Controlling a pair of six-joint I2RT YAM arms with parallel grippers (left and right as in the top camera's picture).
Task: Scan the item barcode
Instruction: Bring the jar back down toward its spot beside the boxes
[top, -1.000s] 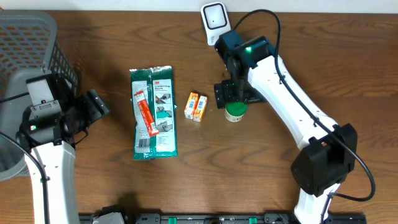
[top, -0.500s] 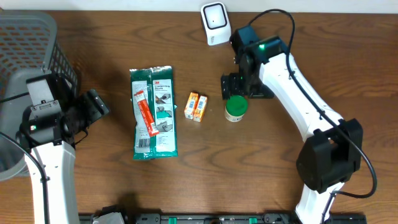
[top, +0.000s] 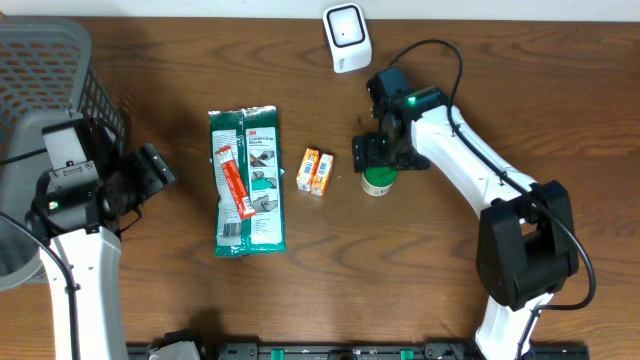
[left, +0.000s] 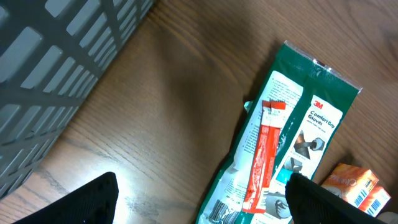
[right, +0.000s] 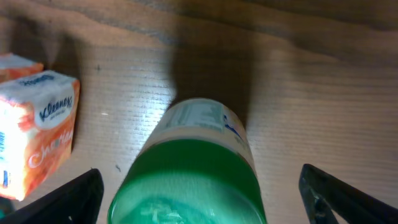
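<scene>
A small white bottle with a green cap stands upright on the wooden table, right of two orange tissue packs. My right gripper hovers over the bottle's far side, open. In the right wrist view the green cap sits between the two black fingertips, with a gap on each side. The white scanner stands at the table's back edge. My left gripper is open and holds nothing, left of a green 3M package. No barcode on the bottle is readable.
A grey mesh basket fills the far left corner, close behind my left arm. In the left wrist view the 3M package with its red strip lies ahead, an orange tissue pack beyond it and the basket wall at upper left.
My right gripper swung back towards the scanner, then returned over the green-capped bottle. The bottle stayed in place. The left arm has not moved.
</scene>
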